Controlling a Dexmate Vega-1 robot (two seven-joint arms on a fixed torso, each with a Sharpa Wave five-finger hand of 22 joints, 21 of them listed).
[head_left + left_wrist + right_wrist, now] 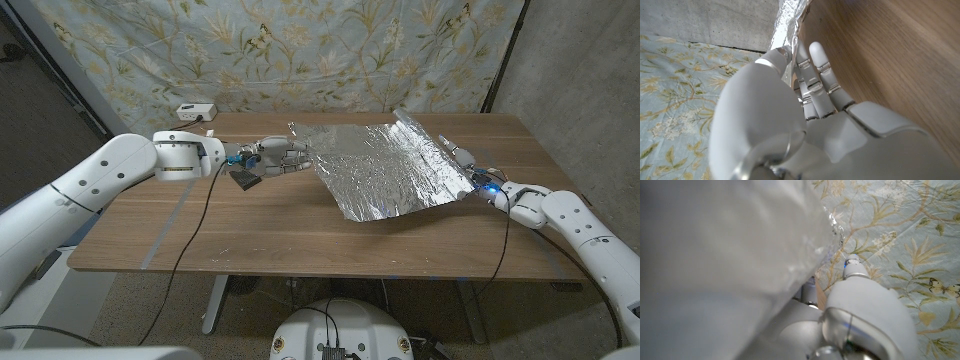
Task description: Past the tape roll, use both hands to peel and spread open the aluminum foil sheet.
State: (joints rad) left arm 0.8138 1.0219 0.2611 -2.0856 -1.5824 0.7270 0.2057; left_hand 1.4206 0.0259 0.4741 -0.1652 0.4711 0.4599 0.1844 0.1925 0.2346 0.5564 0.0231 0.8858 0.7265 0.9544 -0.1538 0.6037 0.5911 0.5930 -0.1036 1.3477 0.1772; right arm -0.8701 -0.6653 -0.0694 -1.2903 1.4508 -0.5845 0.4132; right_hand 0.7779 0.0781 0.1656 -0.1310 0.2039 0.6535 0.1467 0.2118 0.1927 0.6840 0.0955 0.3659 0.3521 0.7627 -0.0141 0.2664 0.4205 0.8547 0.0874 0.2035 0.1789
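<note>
While the crinkled silver aluminium foil sheet (pixel 392 168) lay spread over the far middle of the brown wooden table (pixel 250 230) in the head view, the white left hand (pixel 281 157) pinched its left edge and the white right hand (pixel 463 160) held its right edge, lifted. From the left wrist, fingers (pixel 815 75) closed against the foil's edge (pixel 788 30). From the right wrist, blurred foil (pixel 730 255) draped over that hand (pixel 860 310).
</note>
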